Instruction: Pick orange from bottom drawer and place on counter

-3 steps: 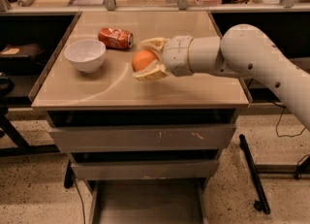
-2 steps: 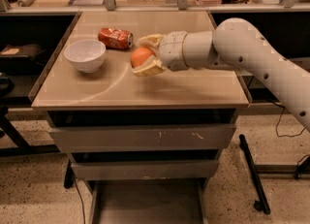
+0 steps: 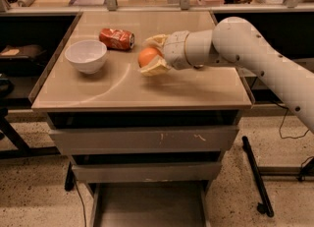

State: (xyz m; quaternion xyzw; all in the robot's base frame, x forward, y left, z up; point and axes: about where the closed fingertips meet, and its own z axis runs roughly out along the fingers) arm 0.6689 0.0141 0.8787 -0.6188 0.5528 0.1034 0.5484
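The orange is held between the pale fingers of my gripper, which is shut on it over the middle of the beige counter, close above the surface. The arm reaches in from the right. The bottom drawer is pulled out at the foot of the grey cabinet and its flat floor shows nothing in it.
A white bowl stands on the counter's left side. A crushed red can lies behind it, just left of the gripper. The two upper drawers are closed. Dark shelves flank the cabinet and a cluttered bench runs behind.
The gripper with the orange has moved a little toward the back of the counter.
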